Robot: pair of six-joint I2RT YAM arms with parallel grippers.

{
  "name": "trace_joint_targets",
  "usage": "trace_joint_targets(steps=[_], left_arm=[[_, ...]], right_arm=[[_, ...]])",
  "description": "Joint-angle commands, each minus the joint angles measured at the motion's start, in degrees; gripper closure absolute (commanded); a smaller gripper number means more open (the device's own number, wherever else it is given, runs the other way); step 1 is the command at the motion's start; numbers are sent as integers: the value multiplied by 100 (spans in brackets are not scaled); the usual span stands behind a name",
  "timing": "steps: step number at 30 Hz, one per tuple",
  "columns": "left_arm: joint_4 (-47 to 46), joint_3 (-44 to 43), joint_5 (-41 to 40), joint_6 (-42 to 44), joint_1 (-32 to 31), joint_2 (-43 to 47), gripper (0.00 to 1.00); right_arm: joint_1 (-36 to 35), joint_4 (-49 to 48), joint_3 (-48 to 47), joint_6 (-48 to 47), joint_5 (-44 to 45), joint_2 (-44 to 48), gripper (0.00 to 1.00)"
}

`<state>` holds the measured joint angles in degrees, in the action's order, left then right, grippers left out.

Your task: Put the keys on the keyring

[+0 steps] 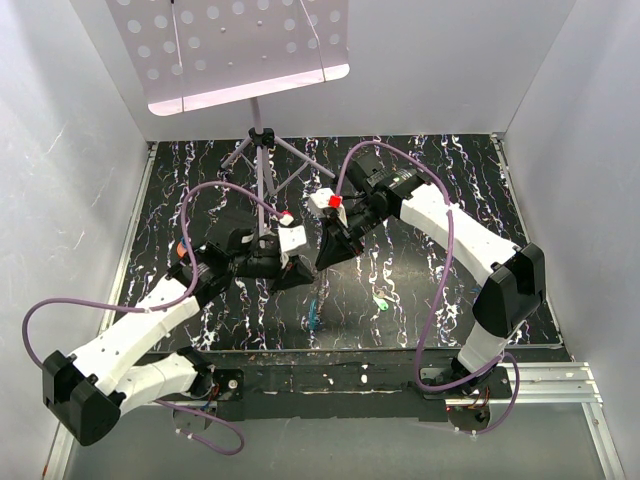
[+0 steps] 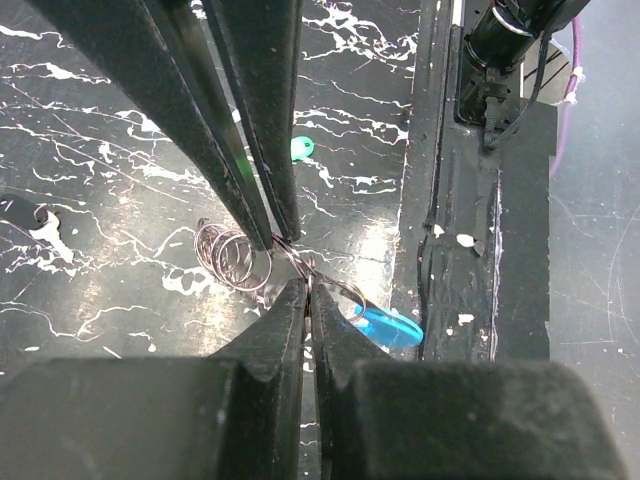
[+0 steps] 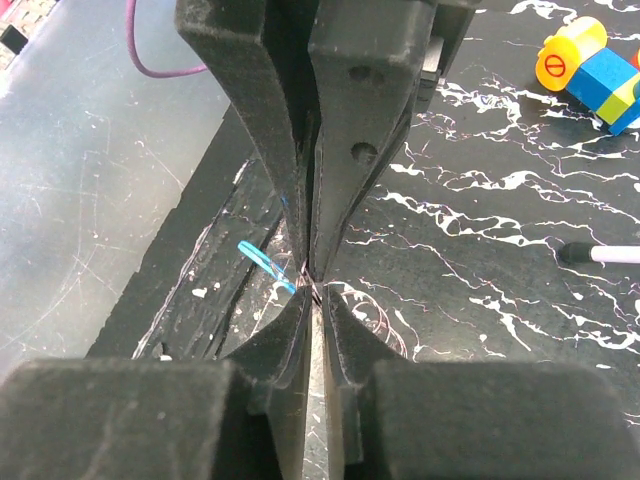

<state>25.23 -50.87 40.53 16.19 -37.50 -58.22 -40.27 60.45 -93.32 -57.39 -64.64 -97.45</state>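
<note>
1. Item: keyring (image 2: 235, 262), centre; jaws of left gripper (image 2: 308, 288) and right gripper (image 3: 318, 300) both pinching it.
2. Item: key (image 1: 381, 300), loose, lying to their right.
3. Hazard: thin wire could slip from either pinch; neither gripper is free for key.

1. You are boxed in by plain white walls (image 1: 60, 150) on the left, right and far sides.
2. Your table (image 1: 470, 170) is black with white veining and shows glare near its front edge.
3. At the back you have a purple tripod (image 1: 261, 138) carrying a perforated white tray (image 1: 240, 50).
4. A metal rail (image 1: 560, 385) runs along the near right.
</note>
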Motion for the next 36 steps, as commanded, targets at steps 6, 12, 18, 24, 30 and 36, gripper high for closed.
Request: trace_joint_targets(steps=[6,12,18,24,30,36], left_arm=[[-554,358,244,-370,49,504,100],[-748,570,227,-669,146,654,100],[-801,552,-369,-1896,234,566,100],[-722,420,-1090,-3356,252,425,100],[-827,464,-2084,-4938,252,452,100],[-828,289,-2523,-6143,252,65,100]], right_arm=[[-42,143,147,-185,-128,244,98],[-42,161,103,43,-162,349,80],[-42,-277,515,657,-356,656,62],[-42,-1332,1139,2273,30,894,61],[-42,-2475,1614,3899,785,1105,62],[-42,-3521,1817,5694,1735,1052,60]])
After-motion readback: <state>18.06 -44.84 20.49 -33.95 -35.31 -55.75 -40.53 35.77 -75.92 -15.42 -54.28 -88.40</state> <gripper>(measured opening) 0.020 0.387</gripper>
